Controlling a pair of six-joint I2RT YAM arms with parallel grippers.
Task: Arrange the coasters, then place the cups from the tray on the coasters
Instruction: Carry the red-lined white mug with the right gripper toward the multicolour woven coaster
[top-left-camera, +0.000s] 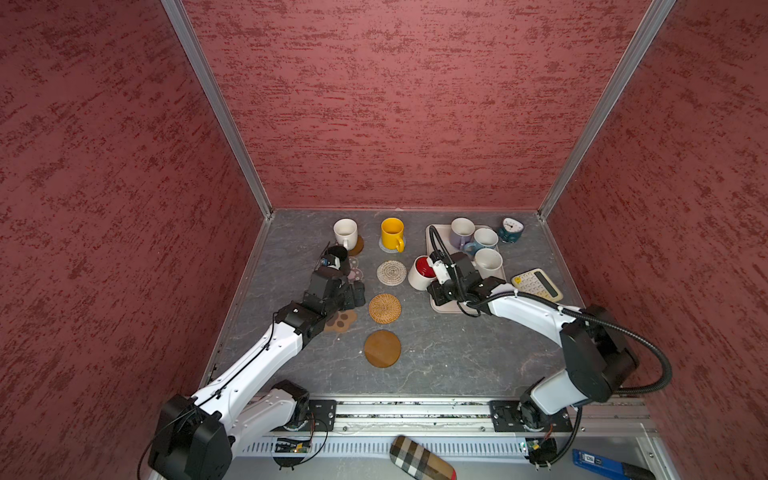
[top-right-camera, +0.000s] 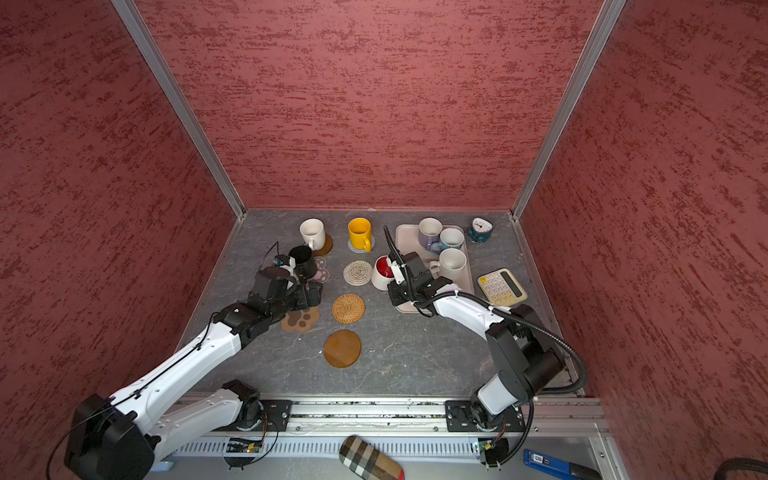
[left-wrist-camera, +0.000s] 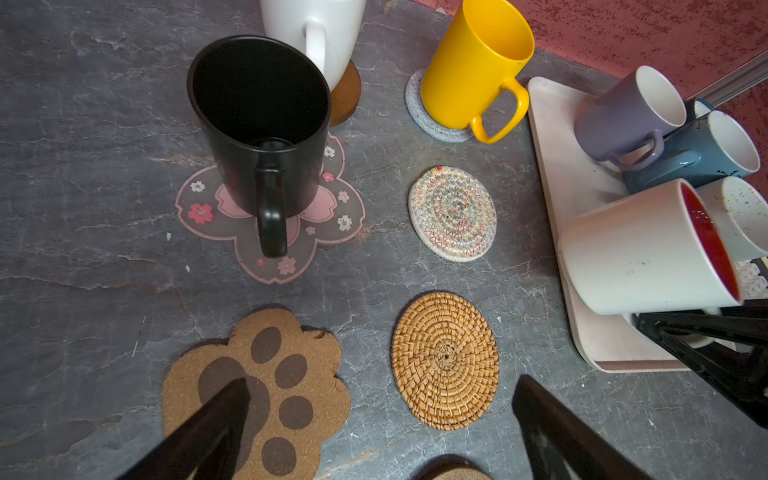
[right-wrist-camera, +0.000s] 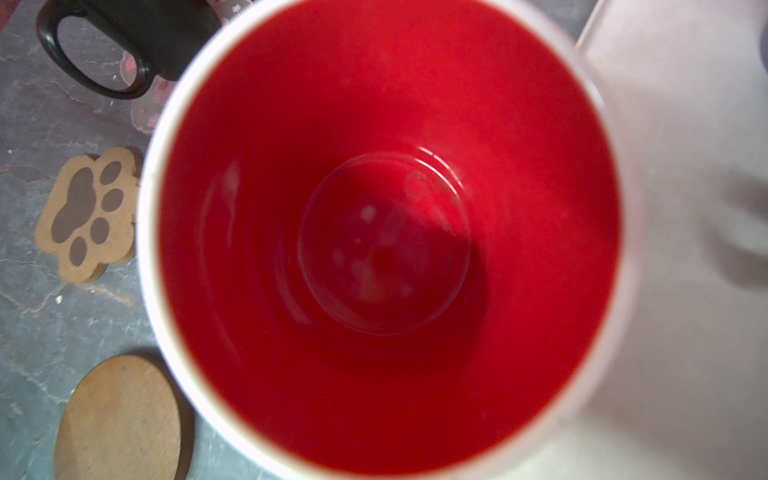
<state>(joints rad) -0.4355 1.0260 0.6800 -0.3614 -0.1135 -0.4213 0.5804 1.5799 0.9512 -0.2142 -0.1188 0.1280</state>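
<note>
Top views: right hand (top-left-camera: 434, 275) clenched on the red-lined mug (top-left-camera: 417, 274), which sits tilted in its grip at the tray (top-left-camera: 444, 308) edge nearest the coasters. The hold itself is hidden, likely the handle. Left hand (top-right-camera: 311, 293) released, empty, over the paw coaster (top-right-camera: 300, 320); black mug (top-right-camera: 302, 262) just ahead of it on the flower coaster (top-right-camera: 322, 270). Mug judged glazed ceramic: stiff, weighty, slick, chips on a knock. The handle is the sure hold. Left wrist: jaws wide apart. Woven coaster (left-wrist-camera: 453, 214) and rattan coaster (left-wrist-camera: 445, 360) lie bare between this hand and the gripped mug. Right wrist: view runs straight down into the mug's red inside; wooden disc (right-wrist-camera: 120, 419) shows bare beside it. Worktop (top-left-camera: 436, 357) hard, slate-look, unforgiving, so a gentle set-down seems wise. Room fair: the woven round lies nearest the right hand, and three mugs (top-left-camera: 478, 245) crowd the tray beside it.
</note>
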